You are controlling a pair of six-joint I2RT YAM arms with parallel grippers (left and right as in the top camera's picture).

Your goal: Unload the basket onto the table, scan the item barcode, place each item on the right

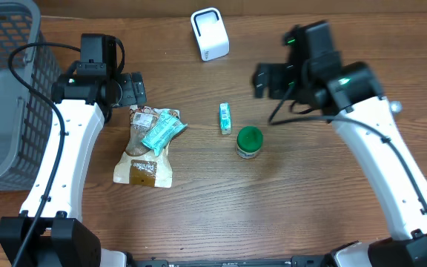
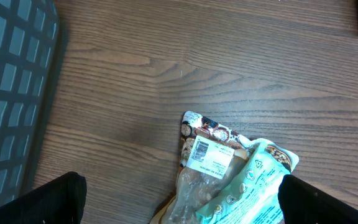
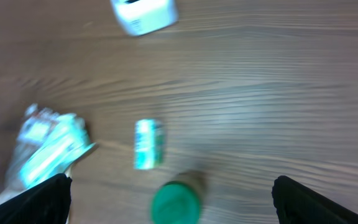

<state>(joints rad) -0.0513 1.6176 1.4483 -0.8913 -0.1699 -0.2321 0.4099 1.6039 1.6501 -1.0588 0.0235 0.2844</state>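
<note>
Nearest, a crinkled brown pouch (image 1: 141, 159) lies flat on the wood-grain table (image 1: 199, 208). A glossy teal packet (image 1: 161, 132) lies slanted across its far end, touching it. A white printed label (image 2: 208, 157) shows on the pouch. To the right stands a round jar (image 1: 249, 141) with a green lid. A small green box (image 1: 225, 118) lies just beyond it, apart. The left gripper (image 1: 132, 90) hangs just past the pouch and the right gripper (image 1: 267, 80) beyond the jar. Both are spread wide and hold nothing. Farther off sits a white, rounded scanner (image 1: 210, 33). A grey mesh basket (image 1: 6, 89) is cut off at left. The right wrist view is blurred, and the box print is illegible.
</note>
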